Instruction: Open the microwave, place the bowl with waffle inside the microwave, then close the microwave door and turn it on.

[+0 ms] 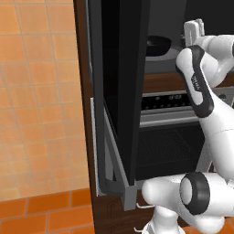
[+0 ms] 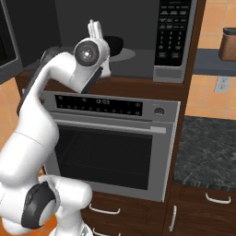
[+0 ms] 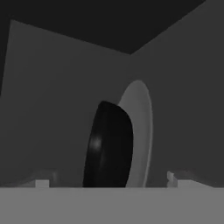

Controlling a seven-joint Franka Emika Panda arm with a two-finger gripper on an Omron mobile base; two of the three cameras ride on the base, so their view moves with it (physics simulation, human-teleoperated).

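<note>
The microwave [image 2: 173, 32] stands open, its grey cavity exposed. The black bowl [image 1: 157, 44] sits on the round turntable plate [image 1: 160, 57] inside it; it also appears as the bowl [image 2: 116, 44] just past my hand. The waffle is hidden from these angles. The microwave door [image 1: 121, 82] is swung wide out to the left, seen almost edge-on. My gripper [image 3: 107, 180] reaches into the cavity mouth and is open. Its fingertips [image 3: 175, 178] stand well apart on either side of the bowl [image 3: 109, 144], touching nothing.
A silver oven [image 2: 110, 138] with a display strip and a mesh window sits directly below the microwave. Dark countertop [image 2: 207, 147] lies to the right, with wooden drawers [image 2: 203, 203] underneath. An orange tiled wall [image 1: 41, 91] is left of the open door.
</note>
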